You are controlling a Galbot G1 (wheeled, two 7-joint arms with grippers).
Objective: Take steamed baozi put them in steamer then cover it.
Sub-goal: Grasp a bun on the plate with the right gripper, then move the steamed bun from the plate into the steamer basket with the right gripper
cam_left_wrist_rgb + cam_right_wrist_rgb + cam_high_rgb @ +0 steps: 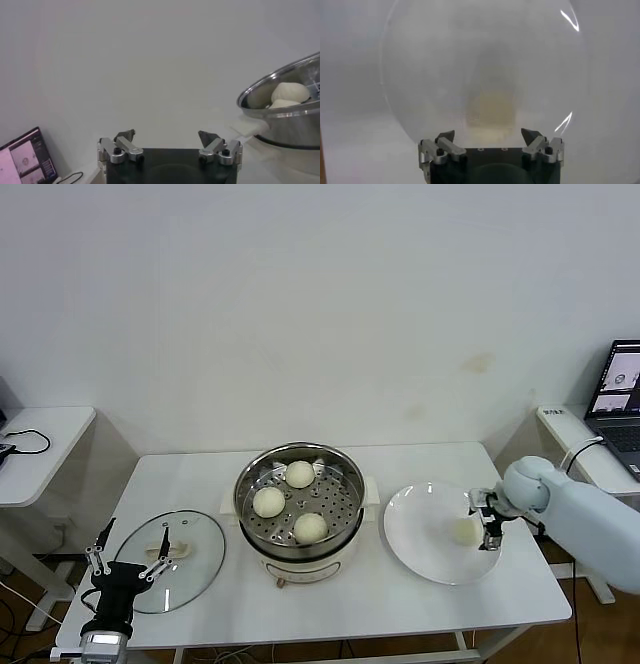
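The steel steamer [250, 484] stands mid-table on its cream pot base and holds three baozi [300, 474] [268, 501] [311, 527]. A fourth baozi [465, 531] lies on the white plate [425, 524] to the right. My right gripper [489, 532] hangs open just beside that bun, on its outer side. In the right wrist view the bun [490, 112] is a blurred cream patch just ahead of the open gripper [489, 134]. The glass cover [190, 569] lies flat at the table's left. My left gripper [125, 560] waits open high above the table. The left wrist view shows that gripper [167, 136] open and empty.
A side table [40, 454] with a cable stands at far left. A laptop [620, 394] sits on another table at far right. From the left wrist view the steamer [280, 117] with two of its buns [290, 92] is off to one side.
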